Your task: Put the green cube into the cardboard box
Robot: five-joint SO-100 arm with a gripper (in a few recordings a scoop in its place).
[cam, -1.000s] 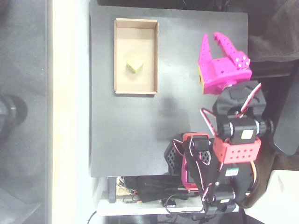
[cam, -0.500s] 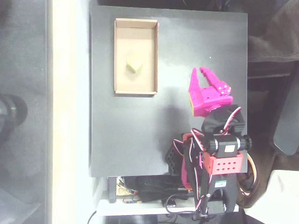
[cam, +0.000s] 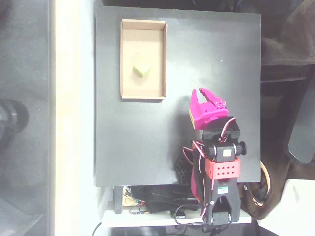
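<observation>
Black table [cam: 147, 137] (matte), cardboard box [cam: 123, 59] holding green cube [cam: 141, 67]

Overhead view, colours. My gripper [cam: 202, 92] is magenta all over, with one small yellow patch on its side facing the cardboard box [cam: 143, 94]. Behind it my arm runs black, then to a red block [cam: 222, 169] dotted with dark holes, with red and white wires looped about. The cardboard box is plain tan, unprinted. Inside the box lies the green cube [cam: 141, 66], matte lime, yellow-green. Under the box the table [cam: 138, 137] is flat black; left of the table, a pale cream strip [cam: 69, 118].
</observation>
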